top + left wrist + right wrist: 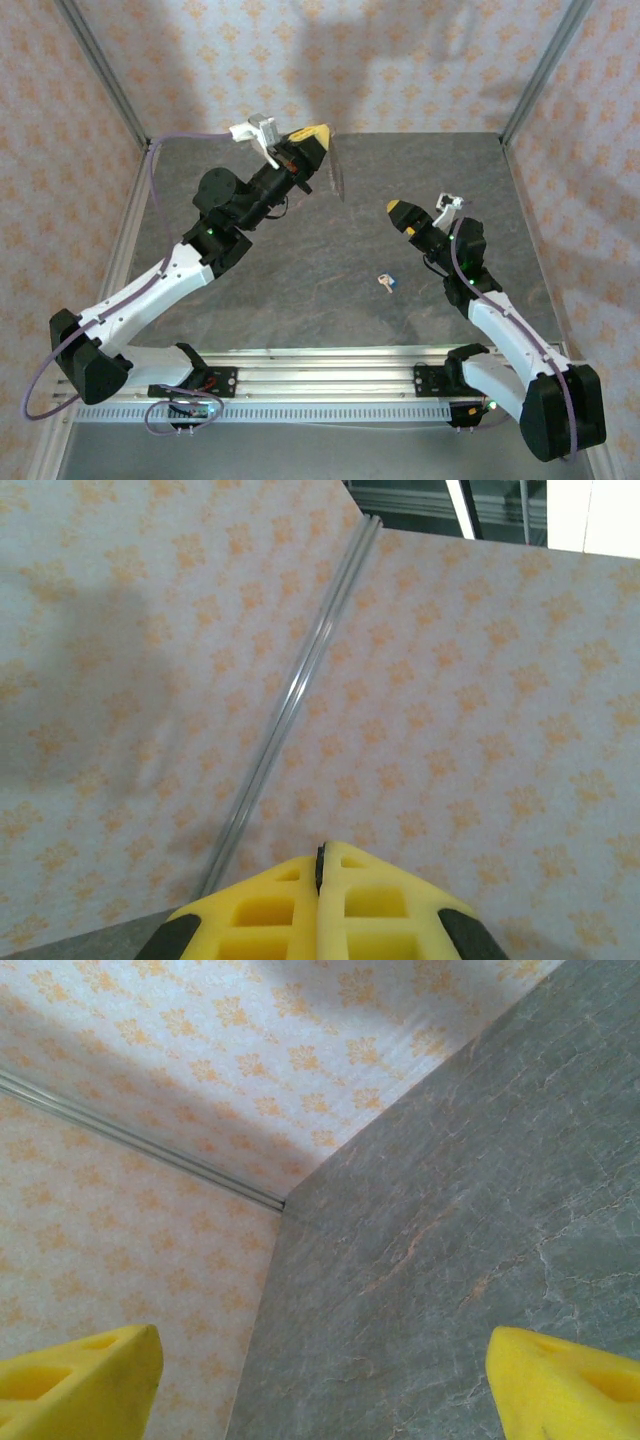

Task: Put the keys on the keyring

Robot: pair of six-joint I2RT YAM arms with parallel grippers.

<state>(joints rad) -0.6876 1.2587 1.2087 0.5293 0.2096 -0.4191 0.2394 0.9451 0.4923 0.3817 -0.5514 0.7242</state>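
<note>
Nearest in the top view sit the arm bases; just above them on the grey counter [300,270] lies the key [386,283], below and slightly left of the right gripper [397,210], whose arm is plainly the nearer. The key's long axis is too small to judge, and the keyring [337,168] hangs as a thin loop from the left gripper [322,132] at upper middle, apparently pinched. From the left wrist, yellow jaws are pressed together before patterned wall; from the right wrist, jaws stand spread wide over counter, holding nothing, and no writing is legible.
</note>
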